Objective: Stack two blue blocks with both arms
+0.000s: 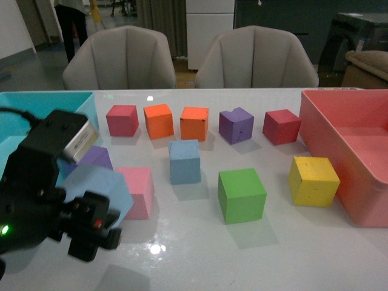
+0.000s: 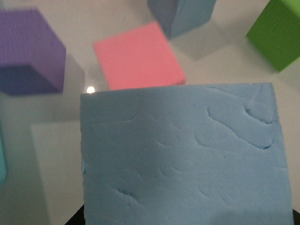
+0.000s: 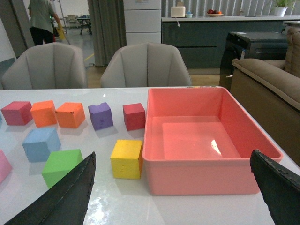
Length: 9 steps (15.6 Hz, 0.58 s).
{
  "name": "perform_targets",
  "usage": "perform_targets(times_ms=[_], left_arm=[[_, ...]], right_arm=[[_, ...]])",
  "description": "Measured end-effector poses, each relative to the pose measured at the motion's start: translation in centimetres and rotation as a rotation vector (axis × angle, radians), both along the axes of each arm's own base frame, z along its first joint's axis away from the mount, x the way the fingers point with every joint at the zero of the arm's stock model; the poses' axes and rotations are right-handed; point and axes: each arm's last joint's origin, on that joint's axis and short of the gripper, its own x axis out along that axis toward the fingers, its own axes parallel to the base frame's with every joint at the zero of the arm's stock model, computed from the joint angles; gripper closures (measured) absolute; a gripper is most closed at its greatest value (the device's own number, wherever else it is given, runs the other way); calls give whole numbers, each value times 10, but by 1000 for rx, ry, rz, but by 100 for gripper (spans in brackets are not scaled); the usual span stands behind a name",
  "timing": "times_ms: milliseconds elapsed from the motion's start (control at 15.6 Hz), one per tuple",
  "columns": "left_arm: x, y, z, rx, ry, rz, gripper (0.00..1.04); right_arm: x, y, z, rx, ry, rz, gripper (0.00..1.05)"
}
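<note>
The left gripper (image 1: 96, 221) is clamping the held blue block (image 1: 100, 191), keeping it tilted and clear of the white table (image 1: 200, 260). It is hovering to the left of the resting blue block (image 1: 185, 160) and nearer the robot. In the left wrist view the held blue block (image 2: 183, 154) is filling most of the picture.

The right gripper (image 3: 172, 157) is hanging with its jaws wide apart, to the right of the resting blue block and nearer the robot.

The green cube (image 1: 241, 195) is sitting to the right of the resting blue block and a little nearer. The pink cube (image 1: 138, 191) is sitting just to its left, partly hidden behind the held one. The yellow cube (image 1: 313, 180) is lying well to its right.

The resting blue block itself is standing upright on the table, touching none of the others. The near purple cube (image 1: 94, 159) is sitting to its left at about the same depth.

Beyond the resting blue block a row is running left to right:
- the crimson cube (image 1: 122, 120)
- the first orange cube (image 1: 159, 120)
- the second orange cube (image 1: 194, 123)
- the far purple cube (image 1: 236, 125)
- the red cube (image 1: 281, 127)

The turquoise bin (image 1: 36, 115) is standing far to the left of the resting blue block, and the pink bin (image 1: 339, 121) far to its right. Two grey chairs (image 1: 119, 57) are standing beyond the table.
</note>
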Motion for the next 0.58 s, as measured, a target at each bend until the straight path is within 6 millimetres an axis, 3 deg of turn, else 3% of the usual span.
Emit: perform_targets(times_ms=[193, 321, 578], left_arm=[[25, -32, 29, 12, -57, -58, 55], [45, -60, 37, 19, -55, -107, 55], [89, -100, 39, 37, -16, -138, 55]], right_arm=[[0, 0, 0, 0, 0, 0, 6], [0, 0, 0, 0, 0, 0, 6], [0, 0, 0, 0, 0, 0, 6]])
